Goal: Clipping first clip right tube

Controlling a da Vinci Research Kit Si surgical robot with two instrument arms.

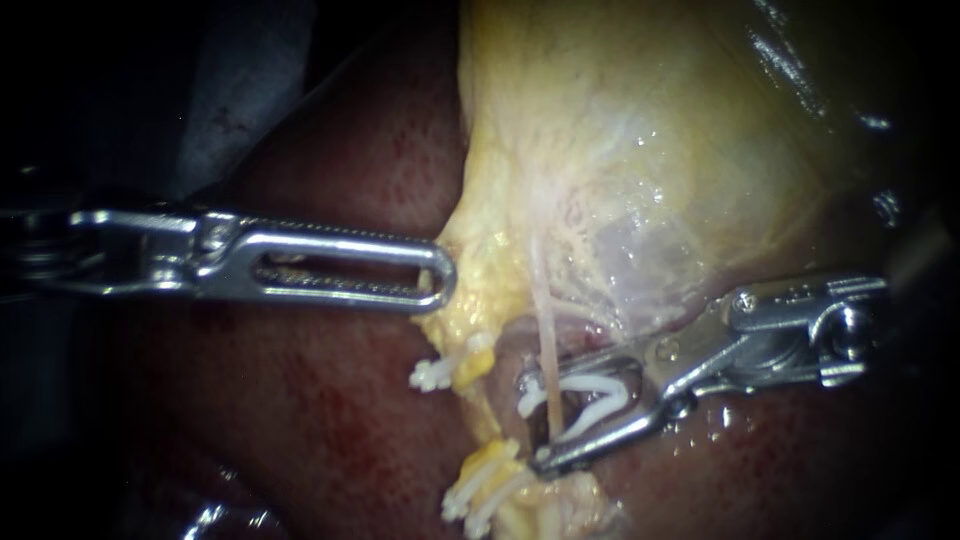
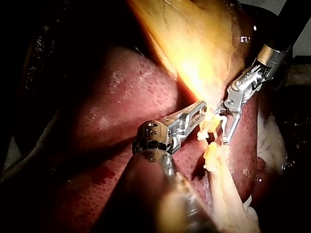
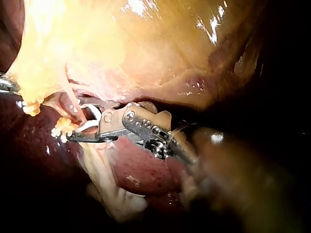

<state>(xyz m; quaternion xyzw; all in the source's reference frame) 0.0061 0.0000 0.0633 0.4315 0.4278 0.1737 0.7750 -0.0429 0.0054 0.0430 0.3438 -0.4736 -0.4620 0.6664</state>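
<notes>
**Endoscope view:** The left instrument (image 1: 445,272), entering from the left, has its slotted end effector closed narrow on the yellow edge of the gallbladder (image 1: 640,130), which lies over the dark red liver (image 1: 330,430). The right instrument (image 1: 531,423), reaching in from the right, holds its end effector wide, with a white clip (image 1: 595,382) seated between the jaws. The open clip straddles the right tube (image 1: 546,330), a thin pale strand running down from the gallbladder. Beside it to the left, other white clips (image 1: 432,375) sit on yellow-coated tissue.

**Left wrist view:** The left instrument (image 2: 203,108) meets the brightly lit gallbladder edge with its tip. The right instrument (image 2: 222,127) stands just ahead of it, spread around the clip (image 2: 219,116).

**Right wrist view:** The right instrument (image 3: 77,124) lies across the liver (image 3: 146,170). Its clip-bearing end effector is open around the right tube (image 3: 77,109), below the gallbladder (image 3: 146,48).
</notes>
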